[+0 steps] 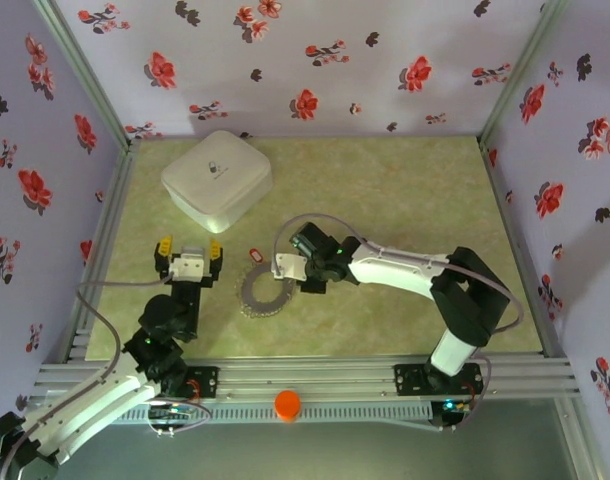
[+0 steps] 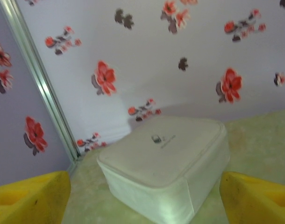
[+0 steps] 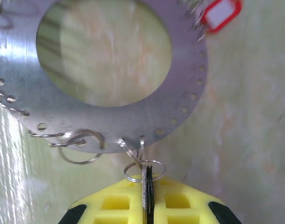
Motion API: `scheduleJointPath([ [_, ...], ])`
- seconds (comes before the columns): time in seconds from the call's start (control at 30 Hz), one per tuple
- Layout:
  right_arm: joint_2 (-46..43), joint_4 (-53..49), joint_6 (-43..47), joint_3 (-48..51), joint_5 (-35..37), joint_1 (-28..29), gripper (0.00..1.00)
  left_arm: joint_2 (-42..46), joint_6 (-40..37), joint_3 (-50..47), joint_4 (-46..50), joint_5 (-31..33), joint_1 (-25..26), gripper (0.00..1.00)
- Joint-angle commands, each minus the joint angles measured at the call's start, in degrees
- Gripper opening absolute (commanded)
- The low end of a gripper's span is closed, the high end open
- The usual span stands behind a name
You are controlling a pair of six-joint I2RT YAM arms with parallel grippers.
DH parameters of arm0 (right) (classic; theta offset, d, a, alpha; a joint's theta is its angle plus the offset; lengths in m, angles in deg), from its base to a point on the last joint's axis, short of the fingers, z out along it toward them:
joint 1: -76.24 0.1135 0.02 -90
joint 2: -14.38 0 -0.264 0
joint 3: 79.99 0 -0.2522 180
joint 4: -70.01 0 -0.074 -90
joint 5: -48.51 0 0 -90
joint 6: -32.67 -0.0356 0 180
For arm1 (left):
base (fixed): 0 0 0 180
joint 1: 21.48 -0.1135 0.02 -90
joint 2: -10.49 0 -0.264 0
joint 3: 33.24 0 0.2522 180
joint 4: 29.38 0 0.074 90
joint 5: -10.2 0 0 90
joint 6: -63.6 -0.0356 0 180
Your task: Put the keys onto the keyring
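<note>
Right gripper (image 3: 147, 184) pinches a thin dark key (image 3: 147, 168), edge-on, head hidden, at six o'clock of the flat grey perforated metal keyring (image 3: 110, 128), which lies on the table (image 1: 405, 200). Red-tagged key (image 3: 222, 14) sits at two o'clock, cropped. Left gripper (image 1: 190, 248) stands spread.

No legible text anywhere.
White square box (image 2: 180, 158): a small dark emblem with a short line of fine print beside it on the lid, too blurred to read.
Red key tag (image 3: 220, 14): white label insert, nothing readable on it.
</note>
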Motion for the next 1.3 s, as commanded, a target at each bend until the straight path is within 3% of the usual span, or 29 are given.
scheduleJointPath([
  [0.0, 2.1, -5.5, 2.7, -1.3, 5.0, -0.1, 0.13, -2.7, 4.7, 2.3, 3.7, -3.0, -2.0, 0.83],
  [0.13, 2.6, -6.4, 3.7, -0.9, 6.9, -0.6, 0.27, -5.6, 6.8, 2.9, 3.8, -4.5, -5.0, 0.83],
  [0.27, 0.0, -5.9, 2.2, -0.9, 4.0, -1.6, 0.32, -7.6, 11.0, 3.7, 6.5, -5.5, -9.3, 0.85],
  [0.4, -10.3, 3.2, -5.8, 2.9, -5.6, -5.2, 0.36, -10.6, 14.9, 4.7, 8.6, -5.8, -12.8, 0.86],
  [0.5, -19.8, 10.9, -14.7, 7.3, -7.1, -9.6, 0.43, -13.4, 16.6, 6.1, 10.1, -5.9, -14.2, 0.86],
  [0.6, -29.1, 16.9, -22.6, 12.3, 0.3, -14.5, 0.55, -15.8, 15.8, 6.4, 8.4, -5.8, -15.3, 0.86],
  [0.7, -35.7, 19.3, -31.5, 16.1, 16.4, -20.9, 0.69, -18.4, 15.3, 6.0, 5.7, -4.2, -17.7, 0.86],
  [0.83, -40.6, 19.4, -42.7, 20.8, 20.4, -35.5, 0.73, -21.2, 16.3, 5.9, 4.8, -2.7, -21.8, 0.87],
  [1.0, -40.0, 30.5, -45.2, 31.7, 25.4, -47.1, 0.75, -22.7, 17.2, 4.1, 1.0, -3.2, -27.7, 0.87],
  [1.27, -23.8, 60.7, -42.7, 42.3, 25.0, -48.7, 0.74, -31.0, 18.2, 2.7, -7.0, -10.3, -33.2, 0.87],
])
